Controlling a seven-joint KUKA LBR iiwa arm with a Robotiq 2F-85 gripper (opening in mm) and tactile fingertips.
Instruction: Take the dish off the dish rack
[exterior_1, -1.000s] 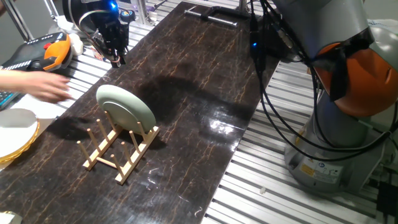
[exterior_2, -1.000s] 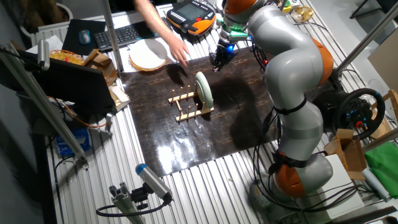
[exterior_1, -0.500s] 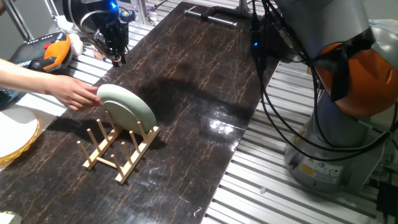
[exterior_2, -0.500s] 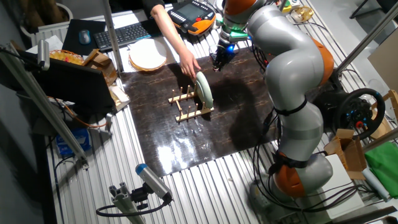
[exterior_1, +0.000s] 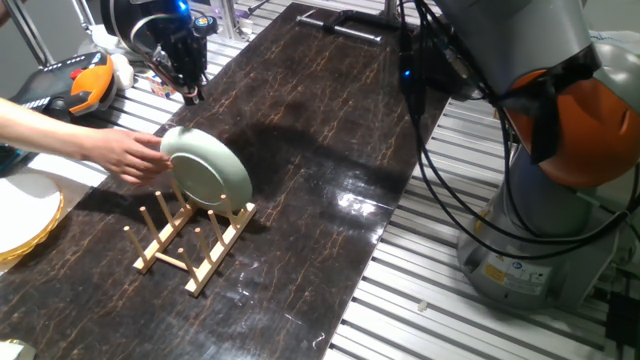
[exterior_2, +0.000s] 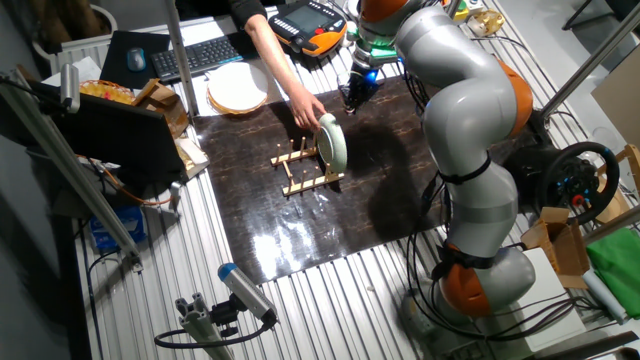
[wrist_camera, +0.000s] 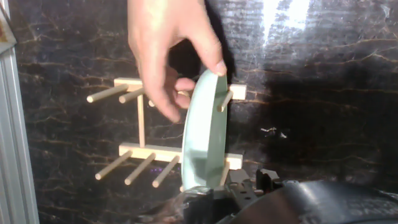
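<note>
All the views show a person's hand (wrist_camera: 171, 46) pinching the dish's (wrist_camera: 202, 134) upper rim. The dish stands on edge in the dish rack (exterior_1: 190, 240) on the dark surface (exterior_1: 330, 120), well apart from the end effector (exterior_1: 188, 88), which holds nothing; its opening cannot be told.

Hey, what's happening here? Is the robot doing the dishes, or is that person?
Right now it is the person. A hand reaching in from the side grips the pale green dish, which stands on edge in the small wooden dish rack on the dark table. The robot's gripper hangs above the table behind the rack, touching nothing. A yellowish plate sits off to the side, near a keyboard.
</note>
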